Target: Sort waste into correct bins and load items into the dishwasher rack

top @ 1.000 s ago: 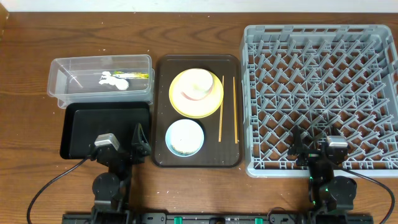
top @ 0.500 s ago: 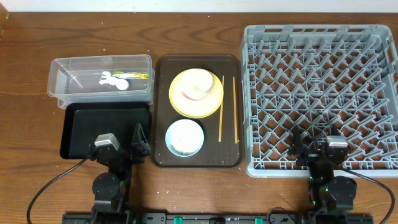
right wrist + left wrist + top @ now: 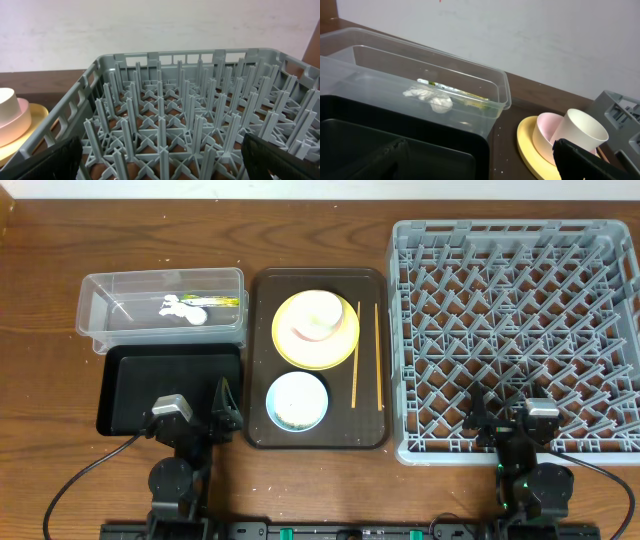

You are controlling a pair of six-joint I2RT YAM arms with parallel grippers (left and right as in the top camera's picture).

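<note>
While left end effector (image 3: 475, 150) and right end effector (image 3: 159, 150) gape, pegged crate (image 3: 165, 95), crumpled paper (image 3: 432, 98)

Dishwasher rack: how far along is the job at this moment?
Done: the paper scrap and wrapper lie in the clear tub. In hand: nothing; the left gripper and right gripper are open and empty. Left: the rack holds nothing; plate, pink bowl, cup, blue bowl and chopsticks sit on the brown tray.
</note>
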